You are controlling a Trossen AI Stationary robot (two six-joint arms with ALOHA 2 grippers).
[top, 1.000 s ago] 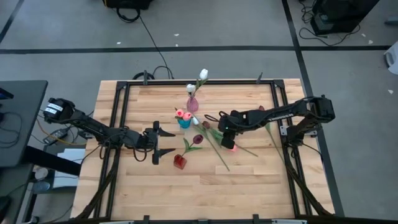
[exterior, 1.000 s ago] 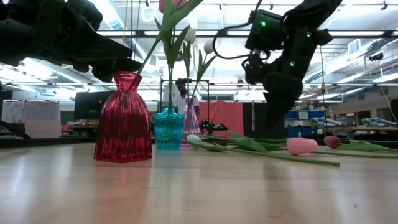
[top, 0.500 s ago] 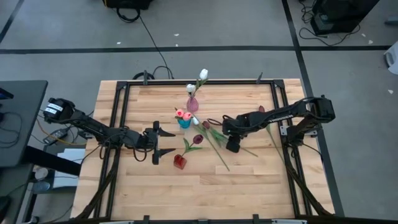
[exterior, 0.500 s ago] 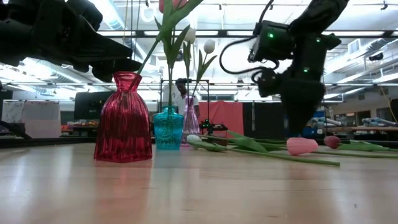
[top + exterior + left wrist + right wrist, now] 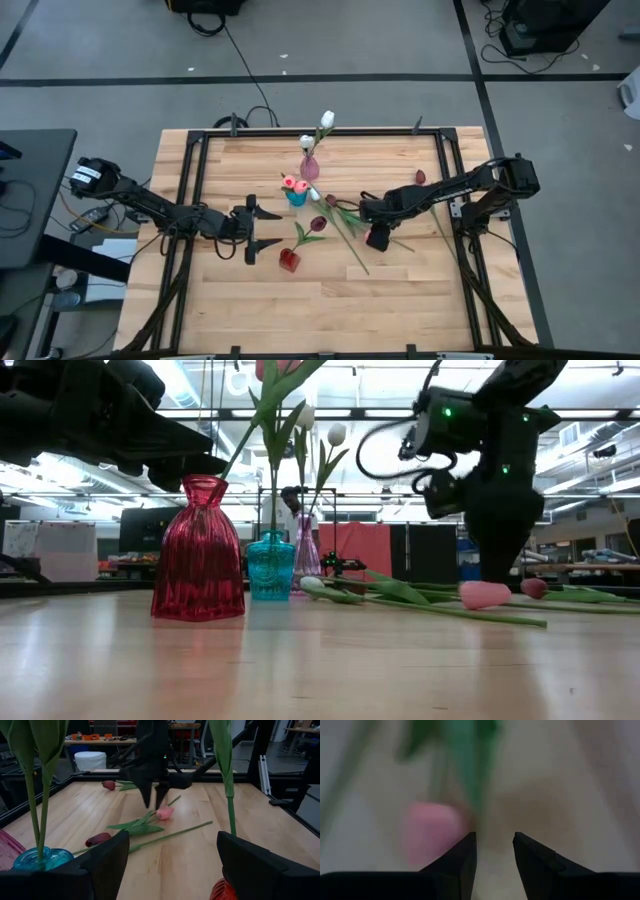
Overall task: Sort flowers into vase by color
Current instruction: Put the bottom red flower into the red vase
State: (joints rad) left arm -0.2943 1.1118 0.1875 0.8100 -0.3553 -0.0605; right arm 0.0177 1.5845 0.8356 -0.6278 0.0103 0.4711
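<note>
Even, bright overhead light fills the high view, and shadows on the desk (image 5: 400, 290) are faint. From the low view, ceiling strip lights glare behind, leaving the arms as dark silhouettes, and the near desk shines with soft reflections. The right wrist view is badly blurred: a pink tulip head (image 5: 432, 832) is only a smear.

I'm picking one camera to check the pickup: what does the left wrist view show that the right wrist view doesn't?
Only the left wrist view shows the whole right gripper from outside, poised over the pink tulip, plus a dark red tulip lying nearby and the teal vase. Both wrist views show the open gap between its fingertips, close above the stem. Both show the pink tulip lying on the wooden table.
</note>
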